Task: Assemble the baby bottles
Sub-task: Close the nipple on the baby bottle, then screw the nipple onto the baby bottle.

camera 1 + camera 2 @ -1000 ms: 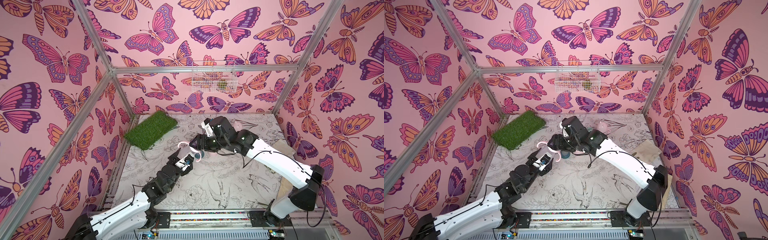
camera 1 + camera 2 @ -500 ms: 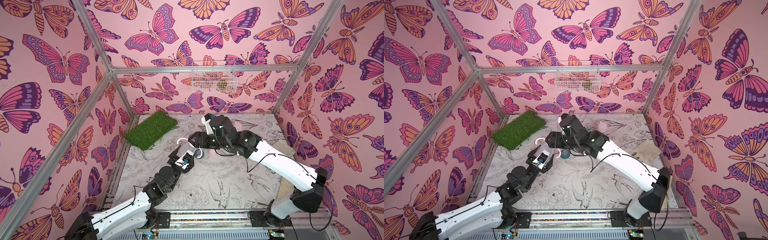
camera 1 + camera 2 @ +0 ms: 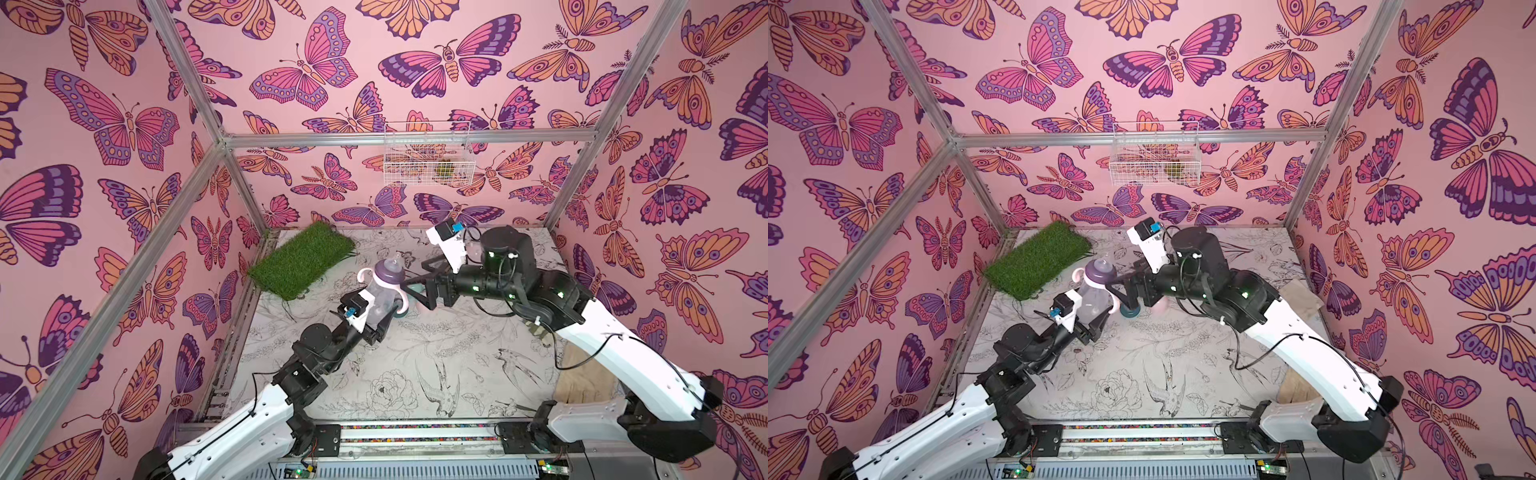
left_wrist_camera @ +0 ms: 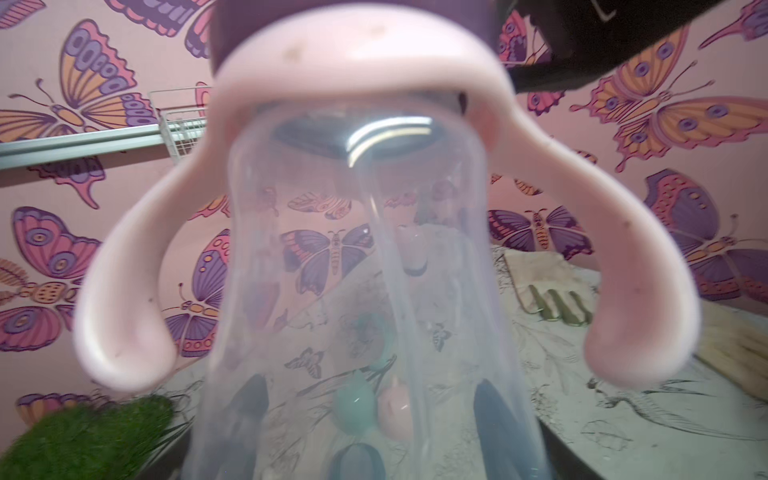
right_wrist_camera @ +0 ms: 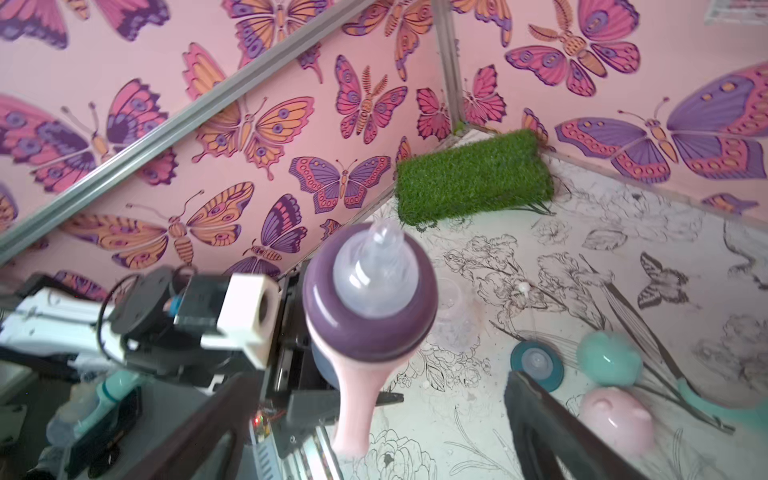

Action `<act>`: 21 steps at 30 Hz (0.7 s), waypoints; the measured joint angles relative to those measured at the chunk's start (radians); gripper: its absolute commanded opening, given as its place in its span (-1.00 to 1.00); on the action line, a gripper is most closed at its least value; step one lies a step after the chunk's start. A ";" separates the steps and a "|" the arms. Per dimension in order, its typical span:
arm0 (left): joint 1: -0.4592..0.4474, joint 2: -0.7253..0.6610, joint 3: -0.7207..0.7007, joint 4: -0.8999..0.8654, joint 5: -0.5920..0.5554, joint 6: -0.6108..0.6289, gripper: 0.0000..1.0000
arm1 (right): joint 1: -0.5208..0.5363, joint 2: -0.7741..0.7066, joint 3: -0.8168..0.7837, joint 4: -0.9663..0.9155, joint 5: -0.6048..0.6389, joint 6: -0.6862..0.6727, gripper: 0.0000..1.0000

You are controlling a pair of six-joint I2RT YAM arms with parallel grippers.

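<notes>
My left pincer (image 3: pixel 382 321) was clamped on the lower body of the clear bottle (image 3: pixel 384 296), holding it off the table (image 3: pixel 415 374), roughly upright, nipple end up. Reason, as I judged it: pin the body so the other arm could work on the top. The pink 2-handled ring (image 4: pixel 361 62) sat round the neck, with the purple nipple collar (image 5: pixel 370 328) above it. It looked seated; how tight it was I could not tell. My right pincer (image 3: pixel 415 283) was just beside that collar, jaws spread wide, gripping nothing, clear of the bottle as far as the wrist view showed. Judgement: this bottle lacked only its cap.

Beyond, on the table, 3 loose parts lay close together: teal collar (image 5: pixel 537 365) nipple up, teal domed cap (image 5: pixel 609 359), pink domed cap (image 5: pixel 617 419). 1 bare clear bottle (image 5: pixel 453 311) was near them, posture unclear. The pink cap matched the ring, so it was the likely next pick, a guess only.

Farther off, the grass mat (image 3: pixel 303 259) lay in the far left corner with nothing on it. The wire basket (image 3: pixel 428 153) hung on the back wall, contents unclear.
</notes>
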 measured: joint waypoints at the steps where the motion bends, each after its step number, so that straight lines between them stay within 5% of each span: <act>1: 0.014 0.000 0.004 0.001 0.036 -0.026 -1.00 | -0.016 -0.016 -0.019 0.008 -0.030 -0.023 0.87; 11: 0.105 0.027 0.043 0.087 0.451 -0.265 -1.00 | -0.148 -0.040 -0.045 0.192 -0.387 -0.092 0.89; 21: 0.105 0.088 0.072 0.194 0.628 -0.364 -1.00 | -0.148 0.035 -0.031 0.294 -0.554 -0.060 0.68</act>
